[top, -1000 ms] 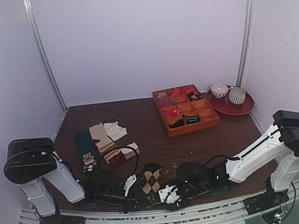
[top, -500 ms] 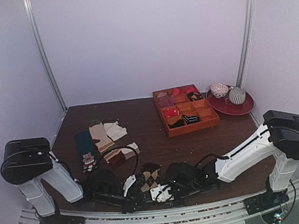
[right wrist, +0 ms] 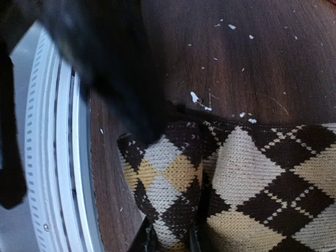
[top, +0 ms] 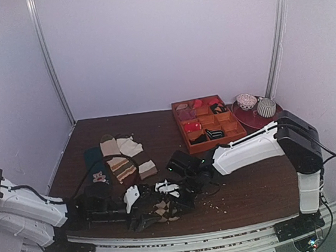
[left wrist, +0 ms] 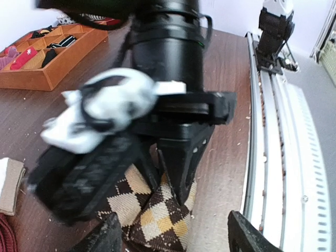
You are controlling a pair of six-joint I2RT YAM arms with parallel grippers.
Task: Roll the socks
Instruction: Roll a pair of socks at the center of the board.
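Soft even light, blurred wrist views

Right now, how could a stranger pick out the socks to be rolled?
Look at the middle of the brown table's near edge. The socks lie there. Unlike the striped socks and the teal sock further back, they carry brown, cream and black diamonds.

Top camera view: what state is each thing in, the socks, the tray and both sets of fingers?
argyle socks, bunched on the table by the front edge, pinched.
right fingers, shut on the argyle socks.
left fingers, open, holding nothing.
striped socks, lying loose, not rolled.
wooden tray, some compartments filled with small bundles.
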